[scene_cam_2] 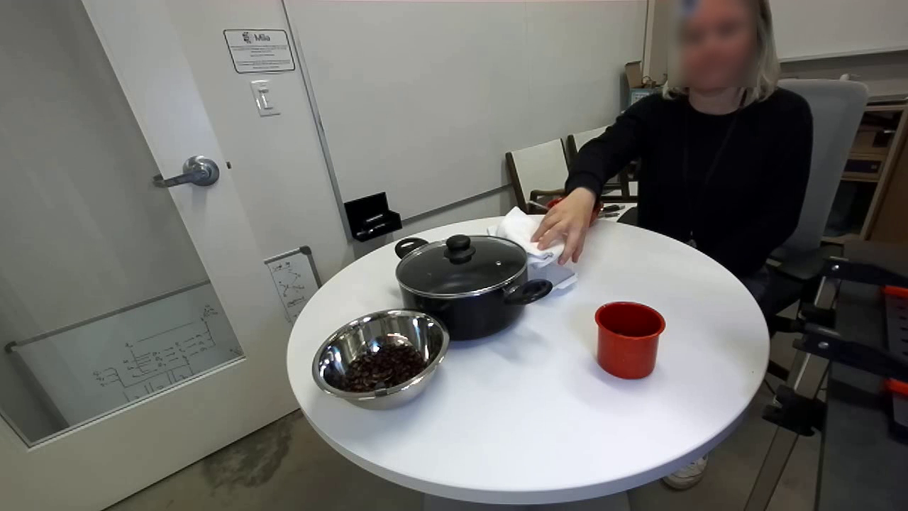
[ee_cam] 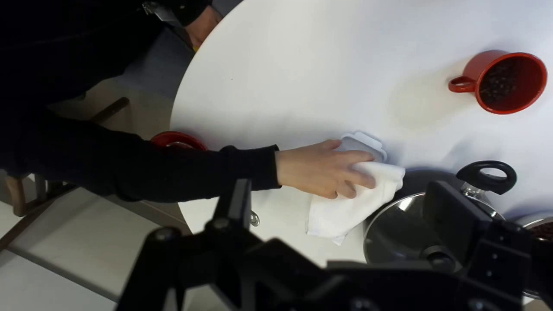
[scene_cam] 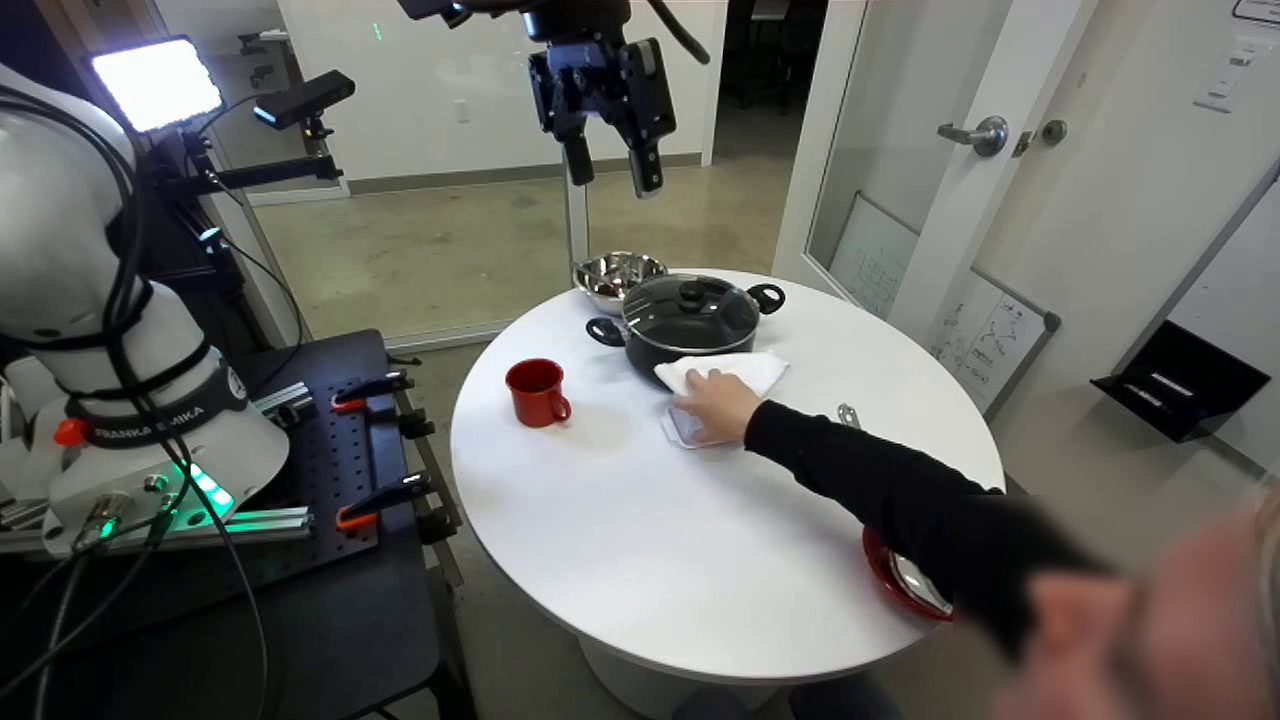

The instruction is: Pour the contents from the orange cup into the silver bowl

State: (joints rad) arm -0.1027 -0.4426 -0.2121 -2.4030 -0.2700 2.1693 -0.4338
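Note:
The orange cup (scene_cam: 535,400), a red-orange mug with a handle, stands upright on the round white table. Dark beans lie inside the cup (ee_cam: 478,65) in the wrist view. Beside the dark pot sits the silver bowl (scene_cam_2: 383,401), which also holds dark beans (scene_cam_2: 383,365). Only an edge of the silver bowl (ee_cam: 535,221) shows at the right of the wrist view. High above the table, apart from everything, hangs my gripper (scene_cam: 613,175). Its fingers are wide apart with nothing between them, and beneath them are a person's hand and the pot.
A lidded black pot (scene_cam_2: 461,305) stands next to the bowl. A person's arm (scene_cam: 860,470) reaches across the table, the hand on a white cloth (scene_cam: 745,370) over a pale container (scene_cam_2: 557,277). A red bowl (scene_cam: 890,575) sits near the table's edge, partly hidden by that arm.

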